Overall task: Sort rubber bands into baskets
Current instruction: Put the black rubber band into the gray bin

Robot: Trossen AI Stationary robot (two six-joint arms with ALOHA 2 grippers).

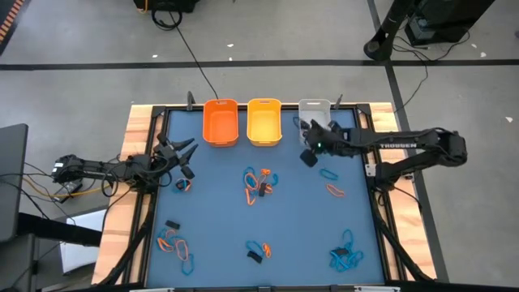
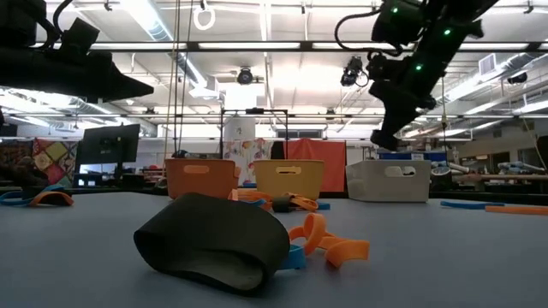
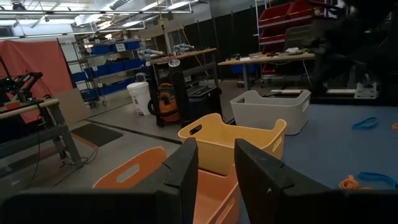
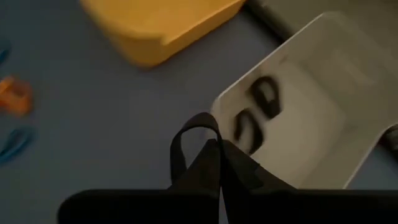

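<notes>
Fingers of the left gripper (image 1: 185, 159), at mid-left of the high view, stand part open and empty; the right gripper (image 4: 214, 163), at upper right beside the grey bin (image 1: 313, 111), pinches a black band (image 4: 186, 140). Two black bands (image 4: 255, 112) already lie in that bin. Most loose bands (image 1: 258, 183) remain scattered across the mat (image 1: 219, 219), so sorting looks barely begun.

Overhead straight down, tabletop level across, wrists close; baskets (image 1: 264, 122) common to all.
</notes>
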